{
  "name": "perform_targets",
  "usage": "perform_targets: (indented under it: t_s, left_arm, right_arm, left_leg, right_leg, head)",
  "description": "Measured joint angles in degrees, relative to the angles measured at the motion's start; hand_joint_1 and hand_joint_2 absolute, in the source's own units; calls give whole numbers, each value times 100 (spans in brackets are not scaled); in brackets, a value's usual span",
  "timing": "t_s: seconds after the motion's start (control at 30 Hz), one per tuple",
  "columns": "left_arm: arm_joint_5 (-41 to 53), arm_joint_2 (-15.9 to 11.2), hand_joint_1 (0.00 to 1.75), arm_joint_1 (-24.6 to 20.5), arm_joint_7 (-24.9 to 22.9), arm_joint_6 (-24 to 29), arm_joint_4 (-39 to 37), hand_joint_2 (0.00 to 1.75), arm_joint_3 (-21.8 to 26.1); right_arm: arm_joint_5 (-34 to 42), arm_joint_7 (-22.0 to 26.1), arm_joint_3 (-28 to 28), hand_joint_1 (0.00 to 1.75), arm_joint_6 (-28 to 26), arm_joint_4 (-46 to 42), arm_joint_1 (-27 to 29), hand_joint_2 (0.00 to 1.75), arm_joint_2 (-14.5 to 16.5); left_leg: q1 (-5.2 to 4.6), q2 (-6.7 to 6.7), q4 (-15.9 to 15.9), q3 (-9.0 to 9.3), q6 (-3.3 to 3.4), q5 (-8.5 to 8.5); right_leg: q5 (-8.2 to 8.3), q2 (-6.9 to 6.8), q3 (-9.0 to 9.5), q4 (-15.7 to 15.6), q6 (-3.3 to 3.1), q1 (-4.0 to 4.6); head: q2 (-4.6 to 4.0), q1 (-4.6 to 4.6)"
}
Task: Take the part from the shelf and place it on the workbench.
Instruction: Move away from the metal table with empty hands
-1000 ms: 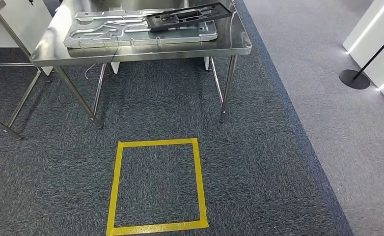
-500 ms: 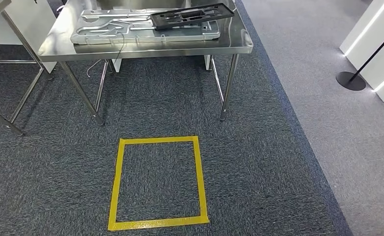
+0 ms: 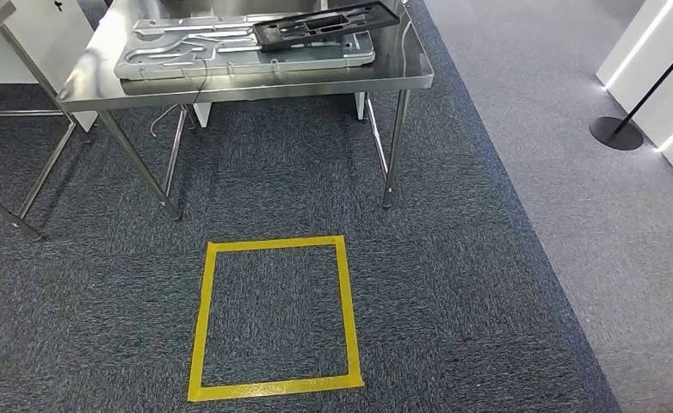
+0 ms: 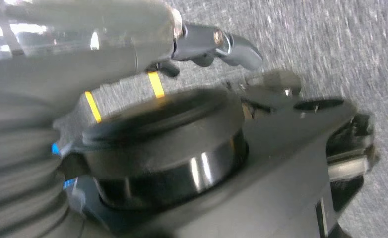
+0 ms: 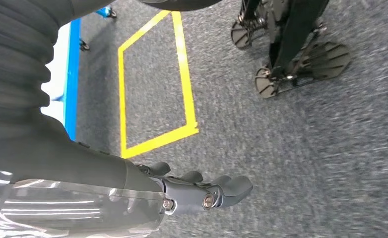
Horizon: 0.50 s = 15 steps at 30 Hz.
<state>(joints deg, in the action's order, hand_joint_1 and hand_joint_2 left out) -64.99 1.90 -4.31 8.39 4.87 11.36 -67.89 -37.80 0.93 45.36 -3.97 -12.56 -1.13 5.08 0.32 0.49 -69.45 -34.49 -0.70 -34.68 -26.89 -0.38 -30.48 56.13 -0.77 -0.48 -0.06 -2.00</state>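
So the steel workbench (image 3: pixel 256 82) is seen up ahead, well away from both hands, and a big silver plate (image 3: pixel 238 52) is laid flat on it. The black part (image 3: pixel 324 24) is rested on the plate's far right end, slightly tilted. A yellow tape square (image 3: pixel 273 314) is stuck on the carpet. The right hand (image 5: pixel 202 191) is hung low over the floor, fingers held straight and close together, nothing gripped. The left hand (image 4: pixel 217 44) is blurred, but it is seen open and empty.
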Motion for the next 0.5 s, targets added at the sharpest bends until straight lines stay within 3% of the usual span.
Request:
perform_targets:
  t_s: [0.03,0.1,0.23,0.3,0.37,0.4,0.43,0.47,0.5]
  left_arm:
    - [222,-10,0,82,-30,-10,0,87,226]
    - [651,-27,0,228,-90,-26,1,0,648]
    - [1153,-33,0,380,-148,-81,7,0,1161]
    - [1421,-38,0,416,-181,-103,40,0,1420]
    - [1696,-42,0,428,-214,-118,114,0,1695]
    - [1833,-42,0,430,-230,-124,163,0,1834]
    - [1965,-43,0,431,-248,-132,219,0,1971]
    - [2092,-43,0,427,-266,-141,282,0,2104]
    - [2214,-43,0,420,-281,-155,349,0,2232]
  right_arm:
    - [129,-2,-151,0,8,-73,-6,87,-10]
    - [374,-5,-439,0,19,-221,-20,0,-30]
    - [667,-7,-776,0,68,-343,2,0,-79]
    - [824,-7,-949,0,93,-373,45,0,-104]
    - [981,-10,-1131,0,106,-379,123,0,-111]
    - [1059,-12,-1222,0,109,-378,175,44,-114]
    - [1133,-15,-1308,0,113,-376,236,87,-119]
    - [1205,-19,-1392,0,116,-371,301,131,-126]
    - [1275,-21,-1473,0,118,-362,366,175,-136]
  left_leg:
    - [2,0,224,113,14,153]
    - [-5,-1,1092,512,75,568]
    - [-9,-10,1228,513,207,611]
    - [11,1,1258,503,272,653]
    - [8,5,1258,469,301,671]
    - [4,6,1256,457,306,675]
    - [2,6,1252,452,306,677]
    - [2,4,1249,455,303,676]
    - [2,1,1246,466,297,673]
  right_leg:
    - [-5,6,-7,24,9,8]
    - [-22,21,-39,96,60,35]
    - [-40,27,-106,160,195,42]
    - [-285,33,-247,493,258,23]
    - [-691,34,-581,1247,301,3]
    - [-823,34,-736,1596,315,-6]
    - [-847,34,-811,1781,322,-14]
    - [-753,34,-773,1726,323,-21]
    - [-567,33,-625,1443,315,-27]
  head:
    - [0,1]
    - [-1,1]
    - [0,0]
    - [0,1]
    - [0,1]
    - [0,1]
    - [0,1]
    - [0,1]
    - [0,1]
